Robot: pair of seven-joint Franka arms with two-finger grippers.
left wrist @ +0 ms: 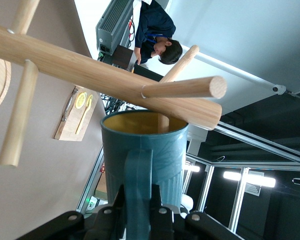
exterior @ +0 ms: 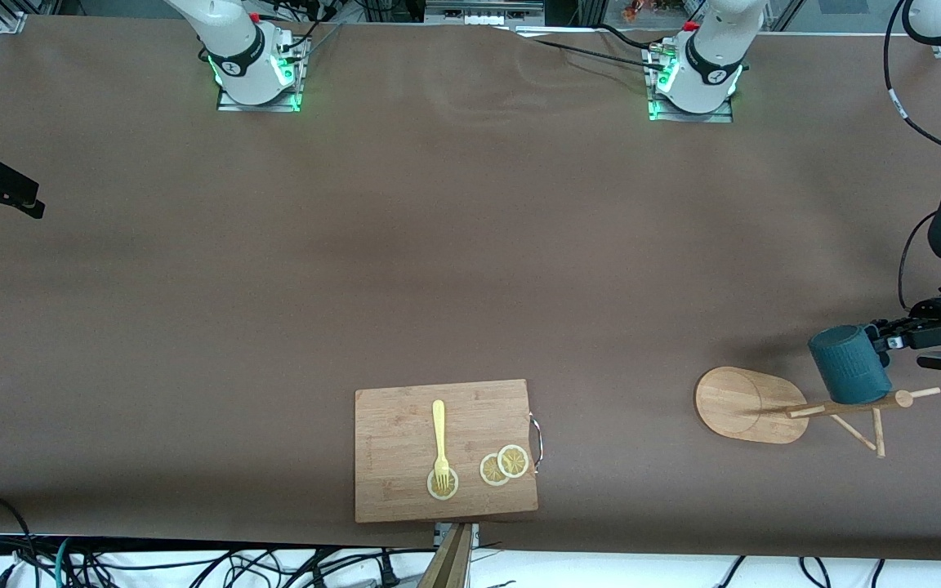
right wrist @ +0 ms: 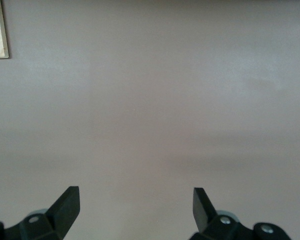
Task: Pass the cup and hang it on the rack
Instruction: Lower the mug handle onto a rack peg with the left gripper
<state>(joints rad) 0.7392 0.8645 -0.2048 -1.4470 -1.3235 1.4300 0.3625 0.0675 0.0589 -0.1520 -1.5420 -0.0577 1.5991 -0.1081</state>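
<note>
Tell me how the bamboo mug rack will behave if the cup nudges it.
The light bamboo mug rack may tip rather than slide: a tall post on a flat oval base. Its thin pegs look stiff but possibly snappable. The dark teal mug, held by its handle in the left tool, could push it over.

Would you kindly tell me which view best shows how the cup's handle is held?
The left wrist view: the left tool is shut on the cup by its handle, up close under the rack. The front view shows the cup small, its handle hidden. The right wrist view shows only the open right tool over table.
</note>
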